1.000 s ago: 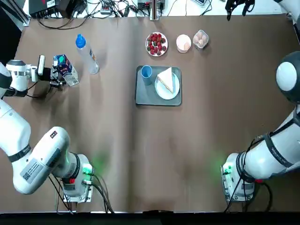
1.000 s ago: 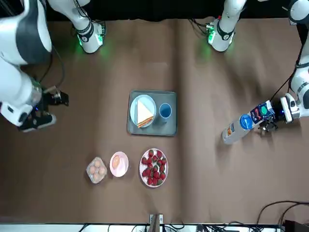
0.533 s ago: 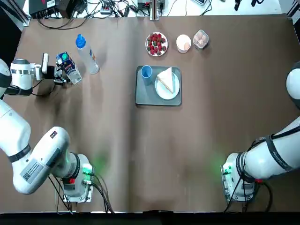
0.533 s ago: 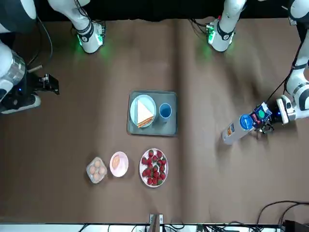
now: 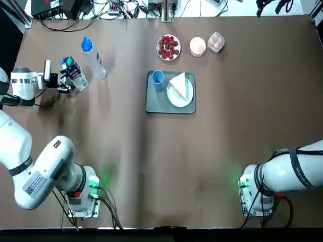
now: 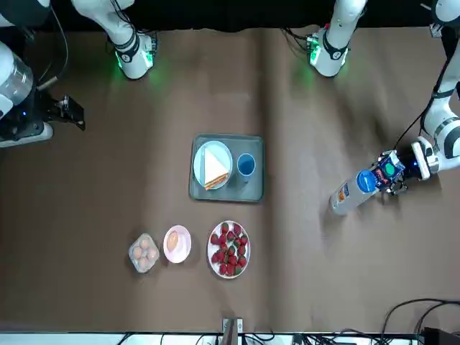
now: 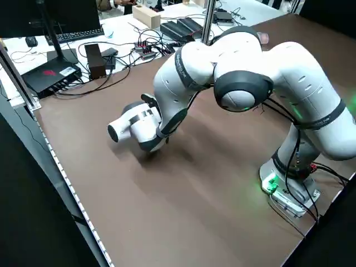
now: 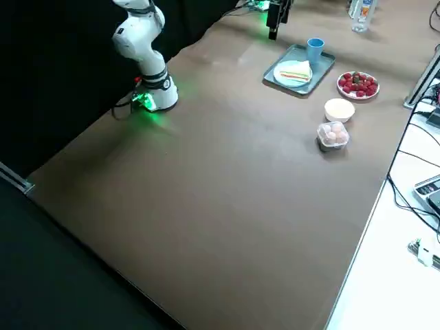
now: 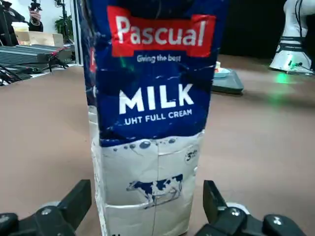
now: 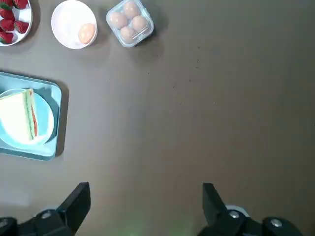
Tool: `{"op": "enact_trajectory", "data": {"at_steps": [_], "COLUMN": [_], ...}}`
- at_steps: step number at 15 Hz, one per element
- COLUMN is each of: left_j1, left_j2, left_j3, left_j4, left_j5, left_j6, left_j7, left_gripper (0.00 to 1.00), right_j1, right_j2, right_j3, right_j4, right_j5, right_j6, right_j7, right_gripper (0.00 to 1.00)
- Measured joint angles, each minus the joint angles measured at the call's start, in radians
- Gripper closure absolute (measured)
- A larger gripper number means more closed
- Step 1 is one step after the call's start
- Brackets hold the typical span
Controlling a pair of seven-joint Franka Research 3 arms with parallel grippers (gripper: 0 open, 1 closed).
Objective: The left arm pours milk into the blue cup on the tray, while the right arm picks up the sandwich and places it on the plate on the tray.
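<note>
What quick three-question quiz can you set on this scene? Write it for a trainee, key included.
1. True or false: the sandwich lies on the plate.
2. Which stands between the open jaws of the left gripper: (a) the milk carton, (b) the blue cup, (c) the bottle?
3. Fill in: the bowl beside the box of eggs holds one ____.

Key: 1 true; 2 a; 3 egg.

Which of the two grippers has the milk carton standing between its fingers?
The left hand; the milk carton stands between its open fingers, while the right hand has nothing between them.
</note>
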Motion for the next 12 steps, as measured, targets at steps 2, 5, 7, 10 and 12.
{"op": "enact_trajectory", "data": {"at_steps": [2,5,7,10,12], "left_j1": [0.0,-0.001,0.006,0.023,0.025], "left_j2": [-0.003,-0.007,-0.02,-0.053,-0.068], "left_j3": [-0.009,-0.016,-0.016,-0.016,-0.017], "left_j4": [-0.011,-0.038,-0.07,-0.12,-0.134], "left_j5": [-0.002,-0.025,-0.035,-0.05,-0.059], "left_j6": [0.0,0.0,0.007,0.032,0.05], "left_j7": [0.0,0.0,0.0,0.001,0.002], "left_gripper": [0.0,0.0,0.0,0.0,0.0], "right_j1": [-0.011,-0.029,-0.037,-0.038,-0.038], "right_j2": [-0.015,-0.022,-0.022,-0.022,-0.022], "right_j3": [0.0,-0.001,-0.001,-0.001,-0.001], "right_j4": [-0.003,-0.003,-0.003,-0.003,-0.003], "right_j5": [0.001,0.005,0.009,0.011,0.012], "right_j6": [0.003,0.007,0.007,0.003,0.002], "right_j7": [0.002,0.002,0.002,0.002,0.002], "right_gripper": [0.0,0.0,0.0,0.0,0.0]}}
